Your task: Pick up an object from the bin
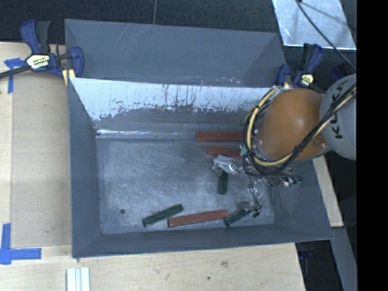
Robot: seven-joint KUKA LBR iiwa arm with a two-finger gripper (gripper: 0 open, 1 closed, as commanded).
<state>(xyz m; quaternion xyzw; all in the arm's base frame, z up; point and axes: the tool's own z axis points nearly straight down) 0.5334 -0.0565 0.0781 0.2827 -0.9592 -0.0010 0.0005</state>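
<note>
Grey metal bin (85,162), camera view: my gripper (229,167) sits low on the right side, just above a short dark green stick (222,185). Can't tell if it's open or clamped. Nothing looks lifted, so I reckon the actual pick isn't done yet.

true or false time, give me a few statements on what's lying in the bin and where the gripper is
1. A dark green bar lies near the front wall of the bin. True.
2. A reddish-brown bar lies just to the right of it. True.
3. The gripper is over the bin's left side. False: it is at the right side, close to a small dark piece.
4. Yellow balls lie by the back wall. False: a pair of reddish-brown bars lies there.
</note>
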